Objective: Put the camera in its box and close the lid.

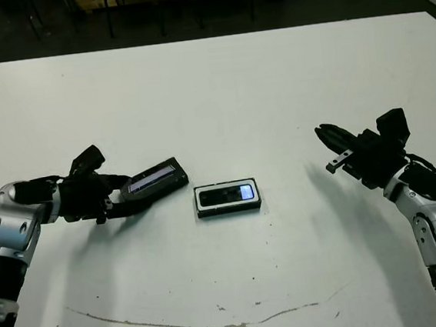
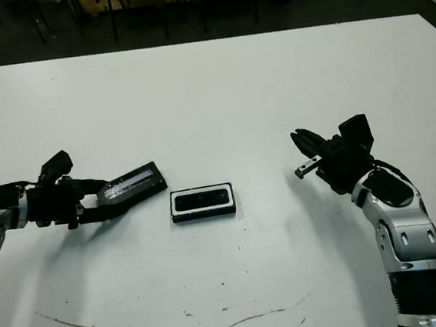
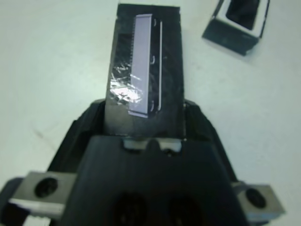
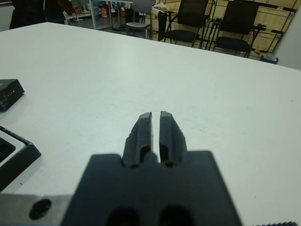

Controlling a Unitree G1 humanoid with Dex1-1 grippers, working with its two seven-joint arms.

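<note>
Lid-closing step: left pincer grasps the lid just beside the box, which apparently already holds the camera; next, carry the lid squarely over it; right pincer clenched, empty.

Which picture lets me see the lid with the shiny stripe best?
The left wrist view: the lid fills the middle there, its silvery-blue strip plain, held by the left gripper. Both eye views show it small and slanted beside the box. The right wrist view catches a dark corner at its upper left edge, likely the lid.
</note>
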